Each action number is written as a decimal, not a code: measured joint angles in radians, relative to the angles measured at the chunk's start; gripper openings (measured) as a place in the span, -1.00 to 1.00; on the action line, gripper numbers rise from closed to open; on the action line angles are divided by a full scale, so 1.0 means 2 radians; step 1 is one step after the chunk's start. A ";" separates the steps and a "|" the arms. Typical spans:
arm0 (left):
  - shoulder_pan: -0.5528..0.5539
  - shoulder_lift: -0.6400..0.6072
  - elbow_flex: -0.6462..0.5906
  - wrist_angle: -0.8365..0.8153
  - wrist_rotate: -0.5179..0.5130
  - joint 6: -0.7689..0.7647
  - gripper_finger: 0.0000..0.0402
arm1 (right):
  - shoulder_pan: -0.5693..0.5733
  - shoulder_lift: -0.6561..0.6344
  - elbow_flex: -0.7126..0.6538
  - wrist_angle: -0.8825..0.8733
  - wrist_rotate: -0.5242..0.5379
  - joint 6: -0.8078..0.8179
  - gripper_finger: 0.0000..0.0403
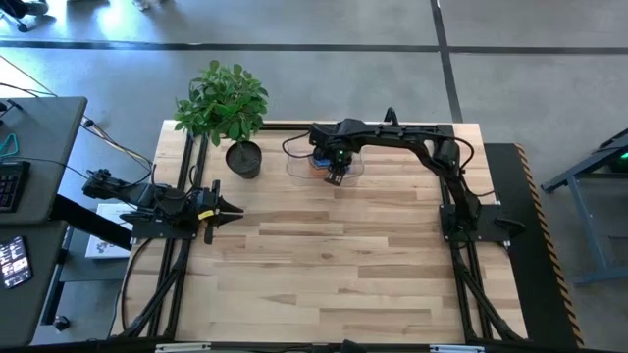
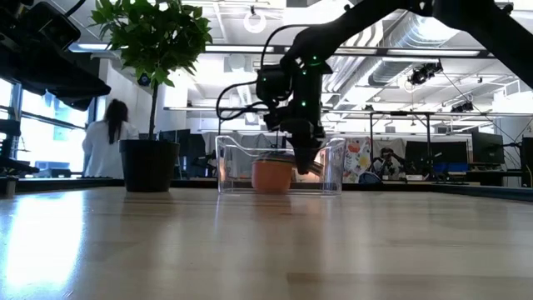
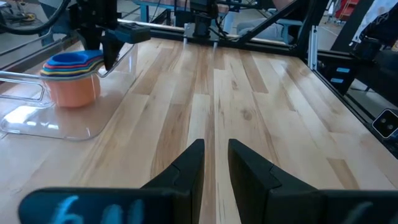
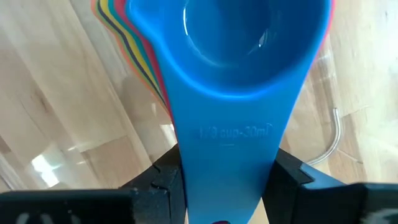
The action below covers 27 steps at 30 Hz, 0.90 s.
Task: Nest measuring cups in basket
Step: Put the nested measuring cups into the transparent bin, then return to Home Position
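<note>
Left gripper [image 1: 234,210] parked at the table's [image 1: 343,284] left edge, fingers slightly apart, holding nothing. Plant pot [image 1: 243,159] near the back edge. Right gripper [image 1: 336,177] over the clear basket [image 1: 353,169], jaws either side of the blue cup's [image 4: 249,62] handle atop the nested measuring cups [image 3: 71,78]; whether they clamp it, cannot tell. Front half of the table open.

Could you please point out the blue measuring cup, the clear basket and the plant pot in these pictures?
blue measuring cup [image 4: 227,81]: right wrist view, on its handle just below the bowl.
clear basket [image 2: 333,167]: low view, on its see-through front wall.
plant pot [image 1: 243,159]: high view, on the dark pot's rim.
</note>
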 joint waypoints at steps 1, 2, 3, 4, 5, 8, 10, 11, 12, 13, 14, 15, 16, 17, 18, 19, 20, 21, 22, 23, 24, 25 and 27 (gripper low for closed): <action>0.000 0.000 0.000 0.000 0.000 0.000 -0.69 | 0.000 0.000 0.000 0.000 0.000 0.002 -0.33; 0.000 0.000 0.000 0.000 0.000 0.000 -0.69 | 0.000 0.000 0.000 0.000 0.000 0.002 -0.33; 0.000 0.000 0.000 0.000 0.000 0.000 -0.69 | 0.000 0.000 0.000 0.001 0.000 0.002 -0.33; 0.000 0.000 0.000 0.000 0.000 0.000 -0.69 | 0.000 0.000 0.000 0.002 -0.001 0.002 -0.33; 0.000 0.000 0.000 0.000 0.000 0.000 -0.69 | 0.000 0.000 0.000 0.002 -0.001 0.002 -0.33; 0.000 0.000 0.000 0.000 0.000 0.000 -0.69 | 0.000 0.000 0.000 0.005 -0.001 0.002 -0.29; 0.000 0.000 0.000 0.000 0.000 0.000 -0.69 | 0.000 0.000 0.000 0.007 0.000 0.002 -0.20; 0.000 0.000 0.000 0.000 0.000 0.000 -0.69 | 0.000 0.000 0.000 0.008 0.000 0.002 -0.12; 0.000 0.000 0.000 0.000 0.000 0.000 -0.69 | 0.000 0.000 0.000 0.009 0.001 0.002 -0.05; 0.000 0.000 0.000 0.000 0.000 0.000 -0.69 | 0.000 0.000 0.000 0.008 0.002 0.002 0.03; 0.000 0.000 0.000 0.000 0.000 0.000 -0.69 | 0.000 0.000 0.000 0.008 0.002 0.002 0.10; 0.000 0.000 0.000 0.000 0.000 0.000 -0.69 | 0.000 0.000 0.000 0.008 0.001 0.002 0.15; 0.000 0.000 0.000 0.000 0.000 0.000 -0.69 | 0.000 0.000 0.000 0.007 -0.001 0.004 0.20; 0.000 0.000 0.000 0.000 0.000 0.000 -0.69 | 0.000 0.000 0.000 0.006 -0.004 0.007 0.23; 0.000 0.000 0.000 0.000 0.000 0.000 -0.69 | 0.000 -0.001 0.000 0.005 -0.008 0.009 0.25; 0.000 0.000 0.000 0.000 0.000 0.000 -0.69 | 0.000 -0.002 0.000 0.005 -0.014 0.013 0.26; 0.000 0.000 0.000 0.000 0.000 0.000 -0.69 | -0.001 -0.006 0.000 0.002 -0.019 0.017 0.26; 0.000 0.000 0.000 0.000 0.000 0.000 -0.69 | -0.003 -0.009 0.002 -0.005 -0.022 0.024 0.26; 0.000 0.000 0.000 0.000 0.000 0.000 -0.69 | -0.004 -0.012 0.006 -0.006 -0.023 0.031 0.27; 0.000 0.000 0.000 0.000 0.000 0.000 -0.69 | -0.005 -0.017 0.008 -0.007 -0.024 0.038 0.27; 0.000 0.000 0.000 0.000 0.000 0.000 -0.69 | -0.006 -0.021 0.012 -0.014 -0.025 0.044 0.27; 0.000 0.000 0.000 0.000 0.000 0.000 -0.69 | -0.007 -0.027 0.015 -0.016 -0.027 0.052 0.27; 0.000 0.000 0.000 0.001 0.000 0.000 -0.69 | -0.009 -0.042 0.017 -0.016 -0.030 0.060 0.27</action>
